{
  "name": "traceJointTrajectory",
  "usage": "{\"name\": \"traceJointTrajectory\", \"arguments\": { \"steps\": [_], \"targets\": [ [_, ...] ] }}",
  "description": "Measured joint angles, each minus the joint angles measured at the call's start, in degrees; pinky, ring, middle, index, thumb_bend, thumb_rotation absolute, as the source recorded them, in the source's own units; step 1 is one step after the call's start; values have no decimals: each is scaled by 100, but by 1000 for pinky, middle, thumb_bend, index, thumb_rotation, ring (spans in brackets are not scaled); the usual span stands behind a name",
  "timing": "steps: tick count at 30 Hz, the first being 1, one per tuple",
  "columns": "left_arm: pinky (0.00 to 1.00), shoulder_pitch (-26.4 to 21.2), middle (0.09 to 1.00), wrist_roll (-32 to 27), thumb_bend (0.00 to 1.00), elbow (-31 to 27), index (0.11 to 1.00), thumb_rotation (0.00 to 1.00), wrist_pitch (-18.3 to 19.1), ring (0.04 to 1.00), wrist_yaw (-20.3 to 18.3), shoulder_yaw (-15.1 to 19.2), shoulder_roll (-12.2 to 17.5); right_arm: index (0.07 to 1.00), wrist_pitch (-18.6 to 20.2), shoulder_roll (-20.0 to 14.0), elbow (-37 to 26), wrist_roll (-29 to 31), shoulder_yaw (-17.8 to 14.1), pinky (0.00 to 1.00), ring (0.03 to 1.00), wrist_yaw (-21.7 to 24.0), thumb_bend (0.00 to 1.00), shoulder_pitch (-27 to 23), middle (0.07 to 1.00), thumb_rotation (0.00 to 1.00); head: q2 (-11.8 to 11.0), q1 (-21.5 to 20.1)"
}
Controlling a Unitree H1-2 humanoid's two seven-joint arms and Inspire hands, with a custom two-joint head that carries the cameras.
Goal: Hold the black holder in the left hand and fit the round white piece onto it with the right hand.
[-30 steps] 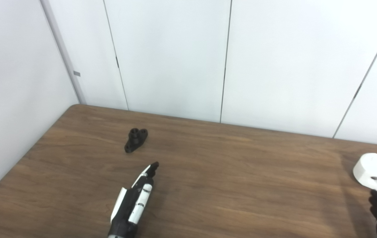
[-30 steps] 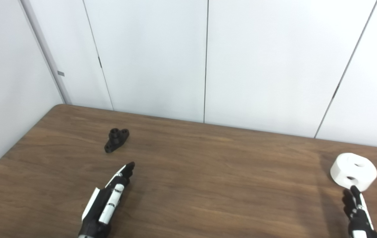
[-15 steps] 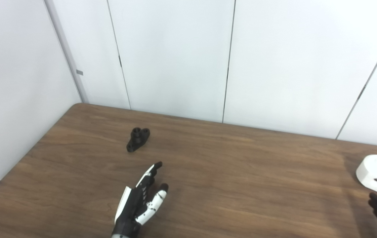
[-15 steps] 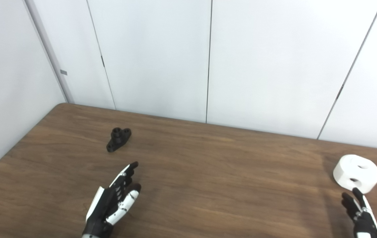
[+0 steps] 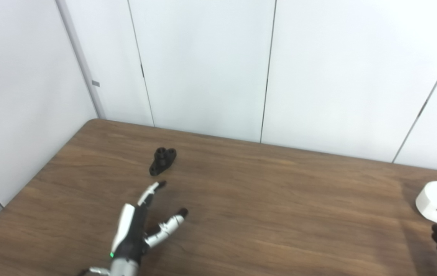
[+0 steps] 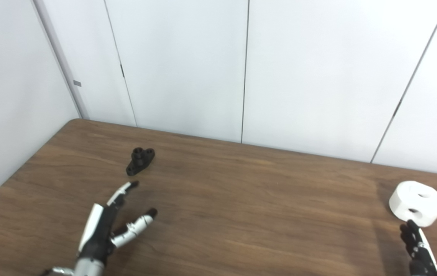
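Black holder (image 5: pixel 162 161): laid flat on the table (image 5: pixel 264 207), toward the far left; a raised boss with end lugs is seen. It is judged rigid, light and easily slid; a pinch across the narrow waist is advised, the boss left clear.
Round white piece (image 6: pixel 416 203): set on the table near the right edge, well apart from the holder; holes are seen in its top and side. It is judged stiff, smooth and likely slippery; a grip across the outer wall is advised, the top hole kept uncovered.
Left hand (image 5: pixel 138 230): released, fingers and thumb spread, nothing held; its fingertips (image 5: pixel 161 184) are placed just short of the holder.
Right hand (image 6: pixel 418 247): cropped at the lower edge, just beside the white piece; nothing is seen held, and its state cannot be told.
Task progress: neither part is yet grasped.
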Motion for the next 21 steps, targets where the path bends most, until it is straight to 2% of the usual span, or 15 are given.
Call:
{"name": "traceJointTrajectory", "arguments": {
  "steps": [5, 7, 10, 12, 16, 17, 21],
  "targets": [
    [979, -438, 936, 478, 704, -48, 868, 342, 369, 985, 51, 208, 301, 966, 108, 2, -50, -14, 16, 1000, 958, 3, 673, 19, 950, 1000, -44, 9],
    [959, -535, 927, 648, 732, 16, 863, 342, 387, 972, 145, 229, 393, 965, 116, 2, -57, -13, 19, 1000, 956, 5, 654, 23, 950, 1000, -44, 35],
    [986, -654, 913, 997, 753, 306, 846, 323, 381, 953, 365, 255, 579, 966, 126, 1, -60, -14, 33, 1000, 960, 7, 656, 27, 954, 1000, -9, 35],
    [998, -680, 917, 1284, 775, 457, 849, 346, 381, 958, 479, 227, 720, 972, 160, 1, -93, -35, 50, 1000, 964, 6, 653, 56, 958, 1000, 53, 18],
    [1000, -836, 923, 1657, 820, 629, 845, 364, 450, 960, 486, 161, 1000, 983, 250, 3, -200, -113, 84, 1000, 977, 13, 642, 171, 967, 1000, 132, 44],
    [996, -889, 928, 1702, 835, 654, 851, 398, 488, 962, 476, 158, 1038, 980, 262, 2, -200, -103, 81, 1000, 976, 17, 639, 170, 965, 1000, 158, 53],
    [1000, -1131, 943, 1974, 905, 770, 844, 475, 759, 970, 196, -63, 1296, 978, 317, 2, -210, -7, 79, 1000, 967, 42, 628, 173, 961, 1000, 176, 88]
  ]
}}
